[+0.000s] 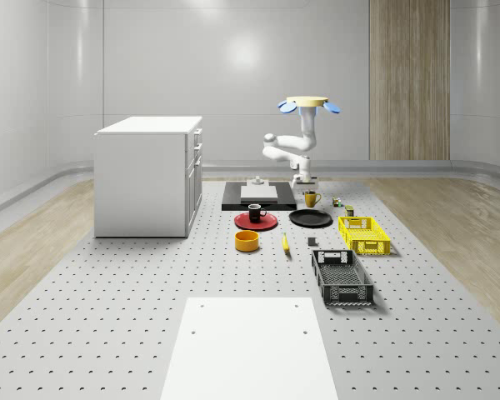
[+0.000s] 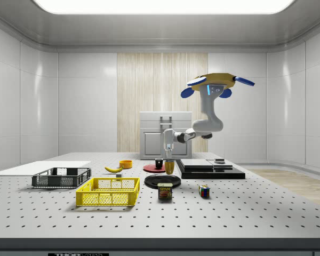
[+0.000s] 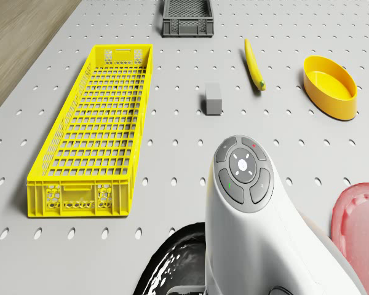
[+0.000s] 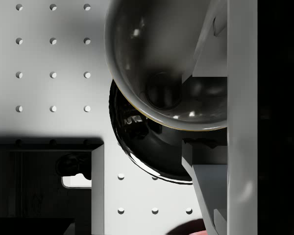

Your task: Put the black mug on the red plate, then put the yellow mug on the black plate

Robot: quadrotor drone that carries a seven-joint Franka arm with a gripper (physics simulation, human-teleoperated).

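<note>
The yellow mug (image 2: 169, 167) hangs just above the table with my gripper (image 2: 169, 158) shut on its rim. In the wrist view the mug's hollow (image 4: 161, 73) lies over one edge of the black plate (image 4: 147, 156), and a finger (image 4: 208, 188) shows beside it. In the whole-scene view the yellow mug (image 1: 312, 199) is just behind the black plate (image 1: 310, 218). The black mug (image 1: 256, 212) stands upright on the red plate (image 1: 256, 222), left of them. The drone (image 1: 308, 104) hovers high above the table's far part, its arm reaching down.
A yellow crate (image 1: 364, 234) and a black crate (image 1: 342, 277) lie right of the plates. A yellow bowl (image 1: 247, 241) and a banana (image 1: 285, 242) lie in front. A black slab (image 1: 258, 197) and a white cabinet (image 1: 150, 175) stand nearby, with a Spam can (image 2: 165, 191) and a cube (image 2: 204, 191).
</note>
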